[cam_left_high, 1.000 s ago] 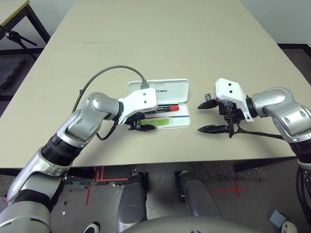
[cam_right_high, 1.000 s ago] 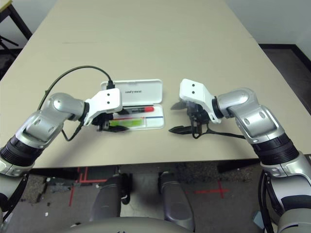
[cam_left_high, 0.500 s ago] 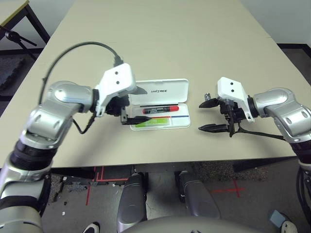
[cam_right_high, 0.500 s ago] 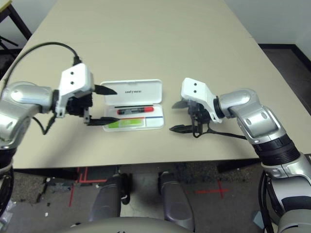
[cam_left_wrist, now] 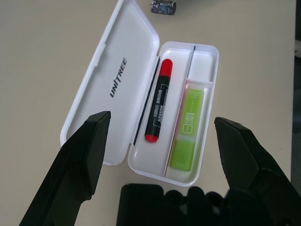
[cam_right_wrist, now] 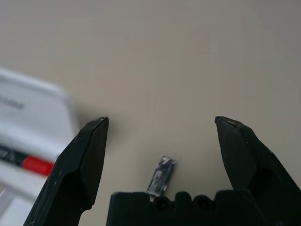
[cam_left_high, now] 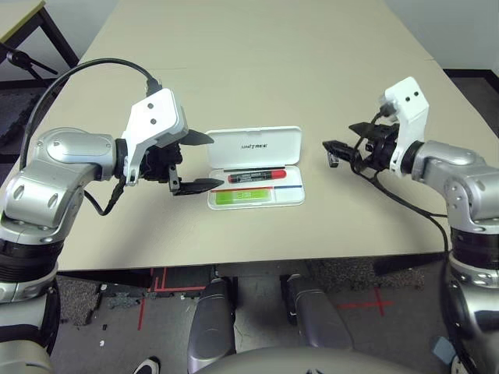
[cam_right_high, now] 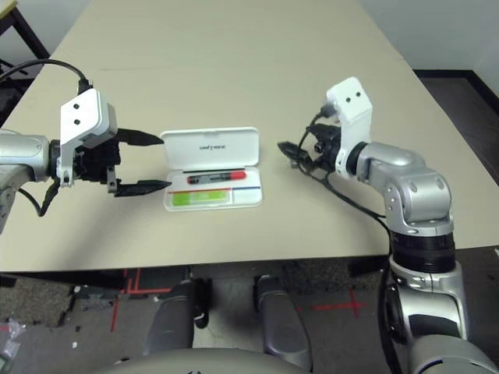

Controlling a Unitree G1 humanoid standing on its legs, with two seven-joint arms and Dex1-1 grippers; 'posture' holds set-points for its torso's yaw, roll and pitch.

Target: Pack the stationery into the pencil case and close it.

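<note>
Pencil case point(cam_left_wrist: 117, 80): smooth glossy white plastic. Marker point(cam_left_wrist: 157, 106): black plastic, red cap. Green bar point(cam_left_wrist: 187, 129): matt. Worktop point(cam_left_high: 257, 70): matt beige. Fingers point(cam_left_wrist: 80, 165): matt black plastic.

A beige table point(cam_left_high: 257, 62) carries an open white pencil case point(cam_left_high: 256, 166) and a small dark metallic piece point(cam_left_wrist: 163, 7).

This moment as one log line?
pencil case open | marker, green bar inside | grey piece on table | left gripper open | right gripper open

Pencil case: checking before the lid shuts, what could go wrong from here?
The small metallic piece lies on the table outside the pencil case; shutting now would leave it out. It is tiny against the open right gripper, so a pinch might miss or flick it away.
</note>
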